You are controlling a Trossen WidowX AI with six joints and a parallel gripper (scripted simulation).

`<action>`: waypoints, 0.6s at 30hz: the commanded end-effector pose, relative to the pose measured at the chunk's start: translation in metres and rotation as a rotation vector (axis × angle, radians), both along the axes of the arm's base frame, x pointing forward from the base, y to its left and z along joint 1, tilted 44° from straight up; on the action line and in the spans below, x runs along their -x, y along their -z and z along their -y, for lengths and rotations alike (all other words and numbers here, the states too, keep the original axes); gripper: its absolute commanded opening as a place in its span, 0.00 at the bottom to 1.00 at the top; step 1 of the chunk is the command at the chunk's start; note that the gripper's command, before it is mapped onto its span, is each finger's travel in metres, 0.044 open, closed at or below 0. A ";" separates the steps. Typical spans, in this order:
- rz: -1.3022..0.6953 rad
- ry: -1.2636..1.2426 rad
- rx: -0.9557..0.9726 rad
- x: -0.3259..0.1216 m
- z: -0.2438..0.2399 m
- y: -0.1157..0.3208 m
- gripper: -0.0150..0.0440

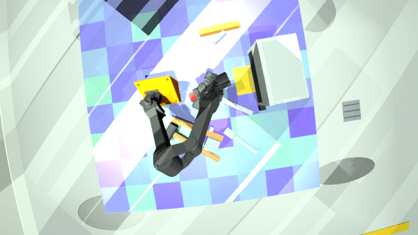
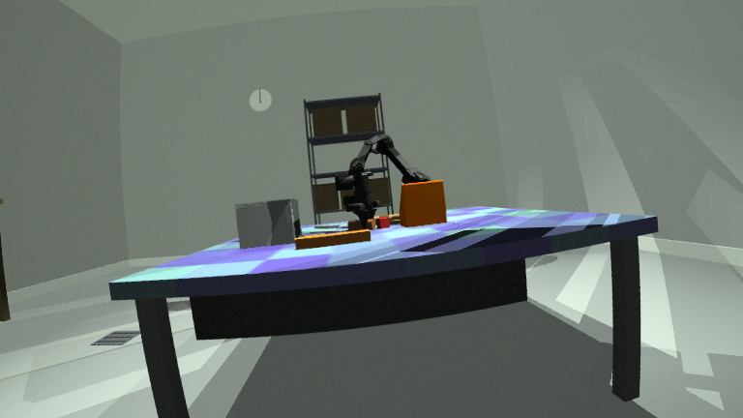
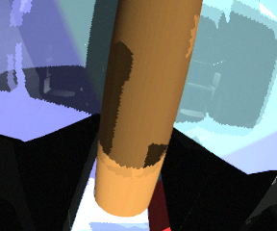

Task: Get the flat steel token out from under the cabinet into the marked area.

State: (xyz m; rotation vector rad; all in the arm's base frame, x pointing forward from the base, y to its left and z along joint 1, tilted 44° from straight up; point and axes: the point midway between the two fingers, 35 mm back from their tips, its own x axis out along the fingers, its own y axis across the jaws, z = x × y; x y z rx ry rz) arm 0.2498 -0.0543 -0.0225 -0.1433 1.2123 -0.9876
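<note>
"Checkered worktop (image 1: 169,192) (image 2: 340,262) (image 3: 13,117) below, pale cabinet (image 1: 283,72) (image 2: 265,227) near one edge. See the steel token?"

"No, not in any view. Presumably under the cabinet, behind the dark vent slots (image 1: 256,78); impossible to confirm from here."

"And the jaws?"

"Closed on a round wooden handle (image 3: 143,87), with its end sticking out between the fingers. Well apart from the cabinet, on the near side of the yellow marked area (image 1: 243,80). Hard to tell what sort of head, if any, at the other end."

"Heavy, then, the token?"

"Probably dense for its size, but thin, stiff and hardly fragile. Likely to slide readily and skid past the yellow if tugged fast."

"Where to take hold?"

"Nowhere by pinching, too flat for that. Better to hook behind the far edge, low, and draw slowly outward. Keep the handle firmly gripped; round wood may roll under a sideways load. Stop once wholly on yellow, then back off before letting go."
</note>
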 end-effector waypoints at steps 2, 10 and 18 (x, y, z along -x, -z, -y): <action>-0.001 -0.010 -0.005 -0.003 -0.006 0.003 0.25; -0.001 -0.010 -0.005 -0.003 -0.009 0.006 0.25; -0.001 -0.010 -0.006 -0.005 -0.014 0.011 0.25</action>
